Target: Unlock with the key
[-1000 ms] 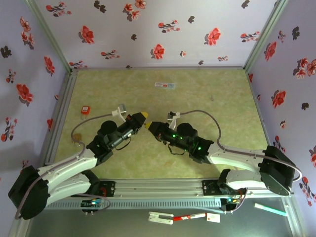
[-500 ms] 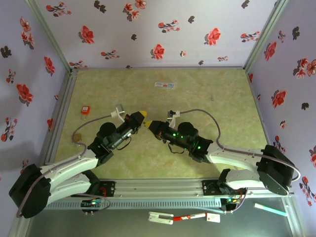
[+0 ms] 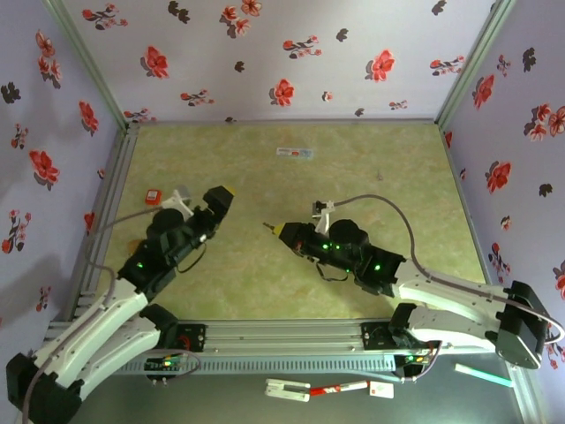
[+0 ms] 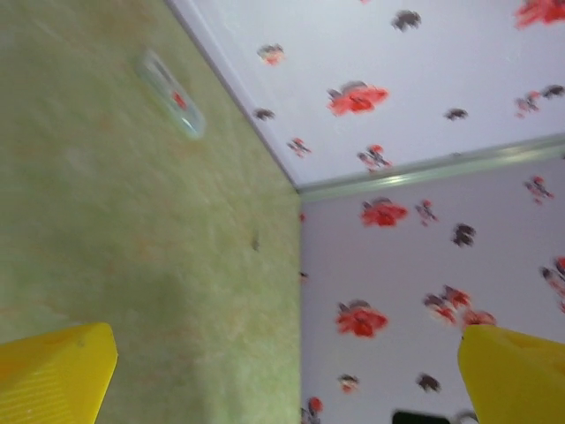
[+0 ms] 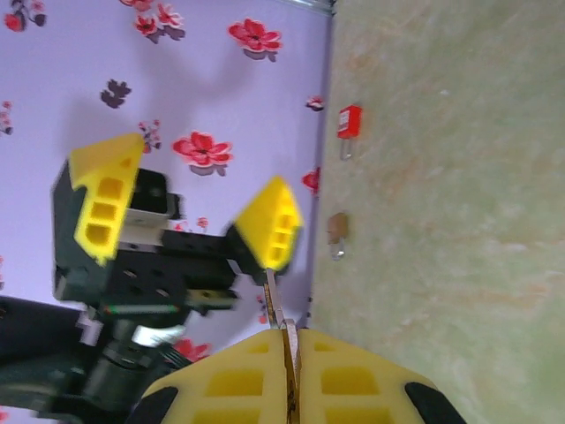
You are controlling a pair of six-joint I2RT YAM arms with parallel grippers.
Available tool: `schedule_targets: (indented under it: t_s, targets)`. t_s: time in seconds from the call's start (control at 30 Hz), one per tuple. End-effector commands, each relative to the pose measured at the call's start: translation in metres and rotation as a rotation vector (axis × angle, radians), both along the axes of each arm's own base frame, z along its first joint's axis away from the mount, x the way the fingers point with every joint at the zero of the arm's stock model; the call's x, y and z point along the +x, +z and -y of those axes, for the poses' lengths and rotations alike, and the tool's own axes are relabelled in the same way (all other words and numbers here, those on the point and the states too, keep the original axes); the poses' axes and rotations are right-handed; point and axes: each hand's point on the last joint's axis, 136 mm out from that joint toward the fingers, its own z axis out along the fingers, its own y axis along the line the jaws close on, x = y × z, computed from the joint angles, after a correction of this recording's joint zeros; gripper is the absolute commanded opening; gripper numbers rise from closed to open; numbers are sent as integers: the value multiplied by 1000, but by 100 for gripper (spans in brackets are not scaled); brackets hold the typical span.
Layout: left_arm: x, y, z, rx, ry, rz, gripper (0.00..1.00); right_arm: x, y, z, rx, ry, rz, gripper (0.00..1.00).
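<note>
From above, my left pincer [image 3: 216,201] is open wide and holds nothing. My right pincer [image 3: 282,231] is shut tight on the key [image 3: 269,227]. The key sticks out of its tip and points toward my left pincer. There is bare table [image 3: 371,177] between the two pincers, so they do not touch. A small red thing [image 3: 153,197] lies near my left pincer, on the side away from my right one. A clear thing [image 3: 294,153] lies far ahead of both pincers, close to the back wall. From my left wrist, my left pincer [image 4: 287,353] has its two yellow fingers [image 4: 53,371] far apart with nothing between them. The clear thing [image 4: 172,93] lies on the table far ahead of that pincer. From my right wrist, my right pincer [image 5: 290,340] is clenched on the key [image 5: 275,305]. The thin key pokes straight out from between the pads. My left pincer [image 5: 190,208] is across from the key tip, open and apart from it. The small red thing [image 5: 350,122] and a small brown thing [image 5: 336,231] lie on the table beyond the key, near the wall.
</note>
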Motion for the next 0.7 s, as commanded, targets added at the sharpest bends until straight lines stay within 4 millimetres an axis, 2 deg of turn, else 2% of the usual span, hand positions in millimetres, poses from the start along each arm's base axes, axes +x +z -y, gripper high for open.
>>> schedule_targets:
  t_s: [0.0, 0.17, 0.37, 0.53, 0.67]
  targets:
    - [-20, -49, -49, 344, 42, -227, 100, -1, -6, 17, -114, -21, 16, 0]
    - [-12, -48, -101, 643, 29, -341, 100, -10, -6, 32, -177, -7, 19, 0]
    - [22, -59, -148, 879, -105, -522, 100, -17, -7, 47, -210, -9, 26, 0]
    - [63, -89, -185, 944, -184, -677, 94, -18, -11, 52, -260, 5, 15, 0]
    - [95, -123, -211, 986, -262, -765, 87, -13, -16, 58, -310, 6, -5, 0]
